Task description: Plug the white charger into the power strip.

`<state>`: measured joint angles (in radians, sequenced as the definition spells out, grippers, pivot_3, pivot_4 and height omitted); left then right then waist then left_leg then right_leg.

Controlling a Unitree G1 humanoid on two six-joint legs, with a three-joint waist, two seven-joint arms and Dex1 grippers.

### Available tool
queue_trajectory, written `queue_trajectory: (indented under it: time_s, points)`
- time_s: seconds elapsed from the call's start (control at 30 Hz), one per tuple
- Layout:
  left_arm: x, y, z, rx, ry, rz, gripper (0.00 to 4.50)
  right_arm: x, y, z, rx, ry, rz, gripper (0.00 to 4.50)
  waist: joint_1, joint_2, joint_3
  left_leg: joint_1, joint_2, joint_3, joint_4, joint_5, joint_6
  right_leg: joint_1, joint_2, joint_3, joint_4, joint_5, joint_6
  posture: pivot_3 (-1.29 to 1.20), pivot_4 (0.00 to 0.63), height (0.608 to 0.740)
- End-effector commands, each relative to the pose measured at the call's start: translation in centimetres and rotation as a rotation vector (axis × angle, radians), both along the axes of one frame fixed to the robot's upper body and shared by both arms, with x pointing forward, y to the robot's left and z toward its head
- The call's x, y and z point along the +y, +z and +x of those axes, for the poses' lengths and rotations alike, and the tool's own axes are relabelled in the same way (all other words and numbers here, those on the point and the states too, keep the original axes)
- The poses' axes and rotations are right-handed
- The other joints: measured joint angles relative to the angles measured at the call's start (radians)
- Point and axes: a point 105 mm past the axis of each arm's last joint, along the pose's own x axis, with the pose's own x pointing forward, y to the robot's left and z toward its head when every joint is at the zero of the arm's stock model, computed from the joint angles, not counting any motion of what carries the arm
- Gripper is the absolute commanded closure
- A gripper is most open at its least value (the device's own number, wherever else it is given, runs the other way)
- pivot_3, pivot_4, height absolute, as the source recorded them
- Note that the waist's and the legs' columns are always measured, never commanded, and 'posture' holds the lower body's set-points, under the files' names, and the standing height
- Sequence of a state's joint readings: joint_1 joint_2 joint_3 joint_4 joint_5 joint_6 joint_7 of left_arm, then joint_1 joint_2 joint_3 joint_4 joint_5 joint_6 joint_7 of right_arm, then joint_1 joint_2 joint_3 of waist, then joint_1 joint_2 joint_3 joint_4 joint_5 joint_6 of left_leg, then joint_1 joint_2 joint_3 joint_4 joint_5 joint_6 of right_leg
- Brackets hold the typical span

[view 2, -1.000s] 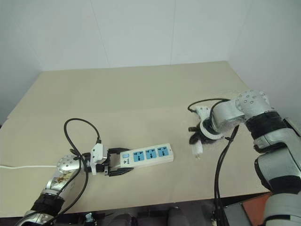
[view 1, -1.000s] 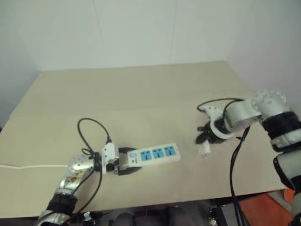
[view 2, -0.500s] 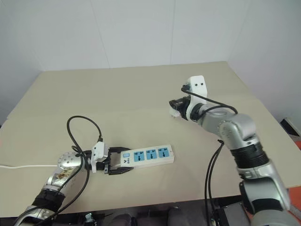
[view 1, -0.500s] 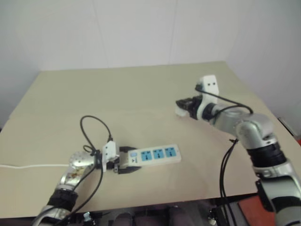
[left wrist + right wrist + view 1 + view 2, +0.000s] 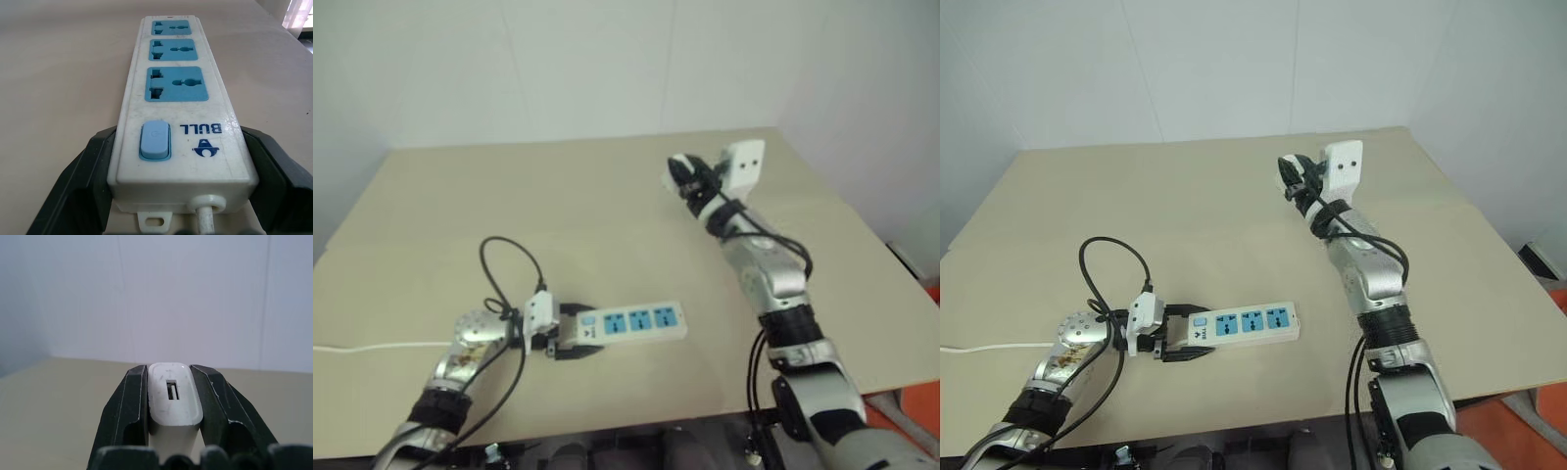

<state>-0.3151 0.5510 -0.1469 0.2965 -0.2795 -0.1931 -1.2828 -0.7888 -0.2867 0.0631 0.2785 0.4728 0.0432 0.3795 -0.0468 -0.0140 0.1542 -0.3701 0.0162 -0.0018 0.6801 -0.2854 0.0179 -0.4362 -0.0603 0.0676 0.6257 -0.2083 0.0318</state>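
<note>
Broad tan table (image 5: 607,196) under everything, white wall behind. On it, toward the near left part, the power strip (image 5: 631,322): long, flat, white, three blue socket faces up, lying level with its switch end toward the left gripper (image 5: 570,339) and its far end pointing to the right across the table. Switch end seated between the left gripper's two black fingers (image 5: 78,181), one finger against each long side, jaws standing wide around the strip's width; pale blue switch (image 5: 155,141) closest to that wrist, thin white cord (image 5: 205,220) leaving the same end. More white cord (image 5: 372,346) trailing off leftward over the table from behind that arm. Well apart from the power strip, beyond it and to the right, the right gripper (image 5: 1290,174) raised off the table and aimed up and toward the back wall. Clamped between its black fingers (image 5: 124,416), the white charger (image 5: 173,399): small, boxy, pinched on both sides, its rounded end with a small rectangular slot facing the wrist camera, clear of the table and nowhere near the sockets.
</note>
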Motion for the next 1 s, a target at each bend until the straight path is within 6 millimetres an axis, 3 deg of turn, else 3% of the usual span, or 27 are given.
queue_trajectory:
  time_s: [0.03,0.2,0.43,0.63,1.0]
  points:
    - [1.1,-0.8,0.5,0.025,0.049,0.062,1.22,0.7,0.3,-2.2,-0.077,0.205,-0.023,3.35,0.0,0.0,0.0,0.0,0.0,0.0,0.0,0.0,0.0,0.0,0.0,0.0,0.0,0.0,0.0,0.0,0.15,0.74]
    - [1.3,-0.3,1.1,0.015,0.054,0.069,1.22,2.2,-1.6,-5.6,-0.089,0.511,-0.2,3.35,0.002,0.0,0.0,0.0,0.0,0.0,0.0,0.0,0.0,0.0,0.0,0.0,0.001,0.0,0.0,0.0,0.15,0.74]
    - [1.1,0.0,1.8,0.0,0.046,0.078,1.22,3.3,-5.0,-7.6,-0.145,0.648,-0.428,3.35,0.001,0.0,0.0,0.001,0.0,0.0,0.0,0.0,0.0,0.0,0.001,0.0,0.001,0.0,0.0,0.0,0.15,0.74]
    - [1.0,0.1,1.8,0.0,0.035,0.081,1.22,3.5,-6.2,-7.7,-0.114,0.679,-0.432,3.35,0.002,0.0,0.0,0.001,-0.001,0.0,0.0,0.0,0.0,0.0,0.0,0.0,0.001,0.0,0.0,0.0,0.15,0.74]
    - [0.8,0.1,2.2,0.009,0.008,0.096,1.22,5.4,-8.6,-9.6,-0.034,0.829,-0.438,3.35,0.002,-0.001,0.0,0.001,-0.001,0.0,0.001,0.0,0.0,0.0,0.0,0.0,0.001,0.0,0.0,0.0,0.15,0.74]
